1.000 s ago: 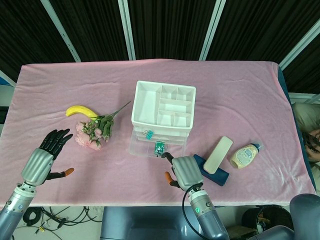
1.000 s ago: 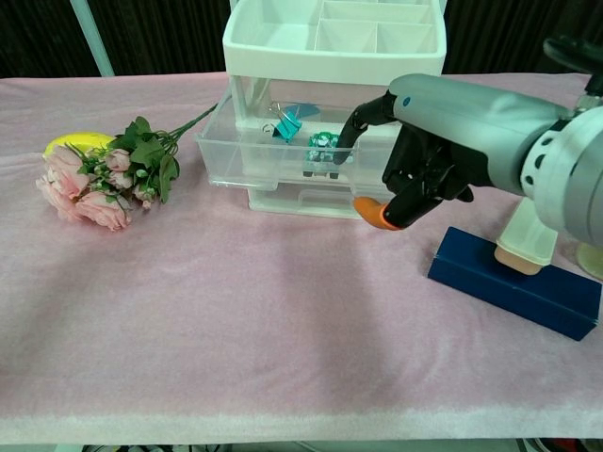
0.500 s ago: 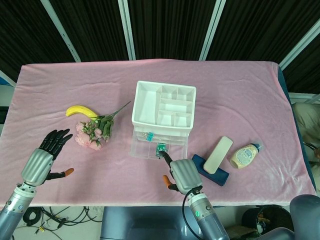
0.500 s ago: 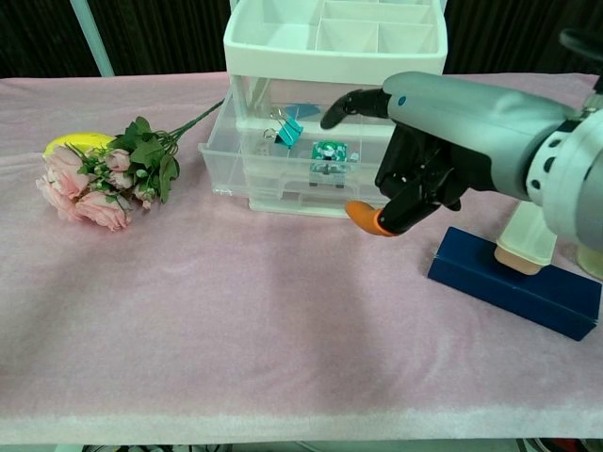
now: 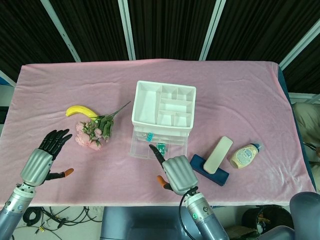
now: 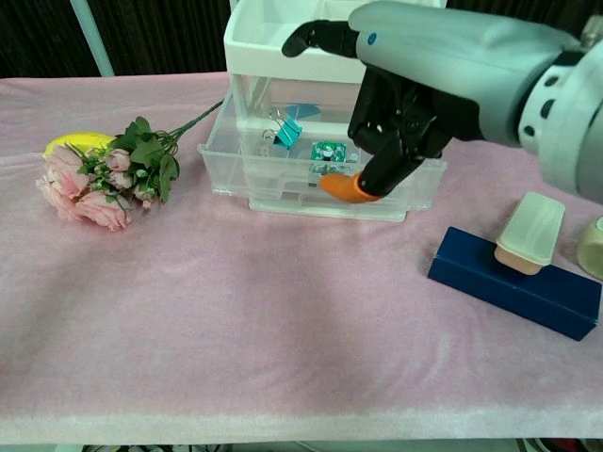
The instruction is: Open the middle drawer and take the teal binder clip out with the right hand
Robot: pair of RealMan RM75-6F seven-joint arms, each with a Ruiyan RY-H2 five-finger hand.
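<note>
The white drawer unit (image 5: 163,104) stands mid-table with its clear middle drawer (image 6: 283,179) pulled out toward me. Inside the drawer, at the left, lies the teal binder clip (image 6: 287,128) (image 5: 149,135), and a small green circuit board lies further right. My right hand (image 6: 424,80) (image 5: 175,172) hovers over the drawer's right front with one finger stretched out and an orange-tipped thumb pointing down. It holds nothing. At the table's near left, my left hand (image 5: 45,156) has its fingers spread and is empty.
A banana (image 5: 80,110) and a bunch of pink flowers (image 6: 94,179) lie left of the drawers. To the right sits a dark blue box (image 6: 513,282) with a white case (image 6: 528,231) on it, then a small bottle (image 5: 245,155).
My right hand has risen and moved left, from in front of the drawer to above its open front. The drawer stands slightly further out. The left hand has not moved.
</note>
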